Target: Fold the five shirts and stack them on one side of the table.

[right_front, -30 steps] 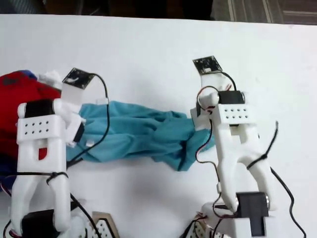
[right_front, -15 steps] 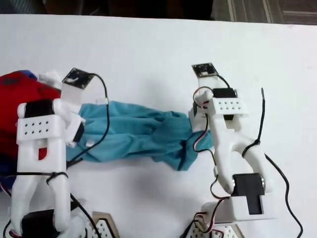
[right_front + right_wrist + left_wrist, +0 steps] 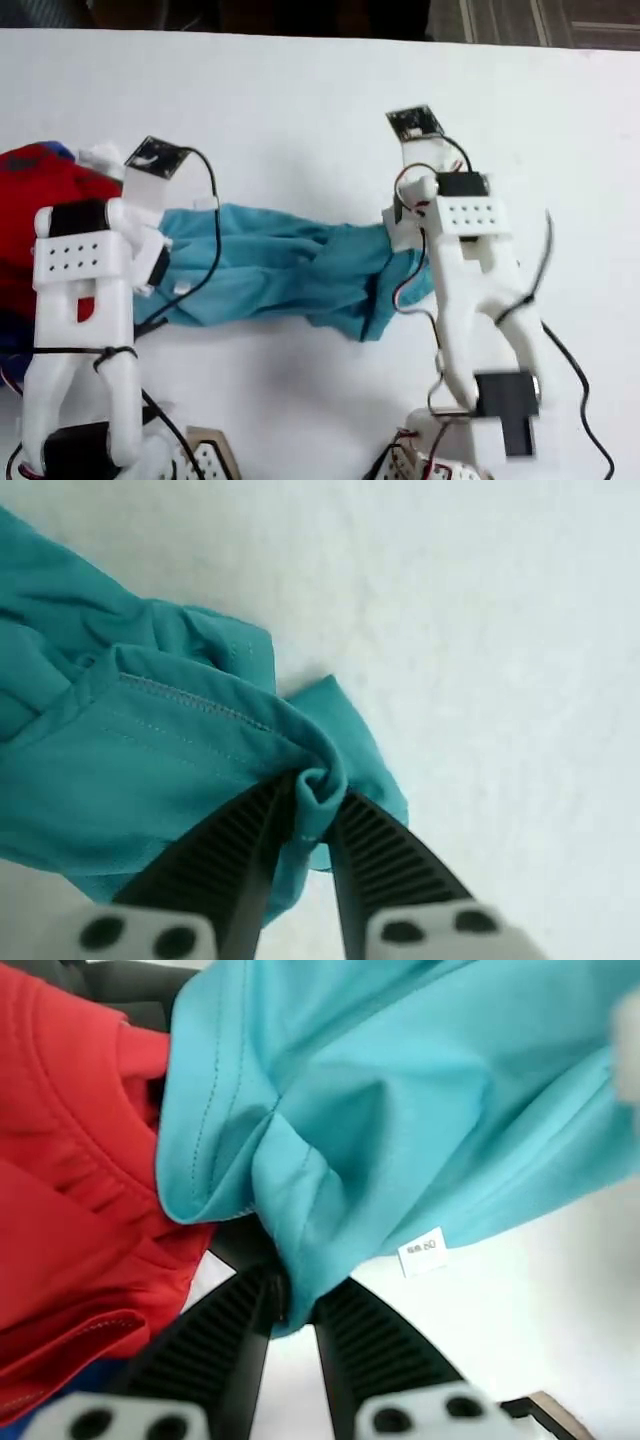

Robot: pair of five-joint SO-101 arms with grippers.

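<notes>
A teal shirt (image 3: 285, 270) lies bunched and stretched across the white table (image 3: 300, 90) between the two arms. My left gripper (image 3: 290, 1305) is shut on its hem at the left end, beside a red shirt (image 3: 70, 1200). The teal shirt (image 3: 400, 1090) carries a small white label near that grip. My right gripper (image 3: 308, 810) is shut on a fold of the teal shirt (image 3: 130, 750) at its right end. In the high view the red shirt (image 3: 35, 200) sits in a pile at the table's left edge, behind the left arm (image 3: 85, 270).
A bit of blue cloth (image 3: 62, 150) peeks from the red pile at the left edge. The right arm (image 3: 470, 270) stands over the table's right half. White tabletop stretches behind and to the right of the teal shirt. Arm bases and cables crowd the front edge.
The right arm shifted slightly left and back, then returned right, keeping its hold on the teal shirt's end. The left arm has stayed put.
</notes>
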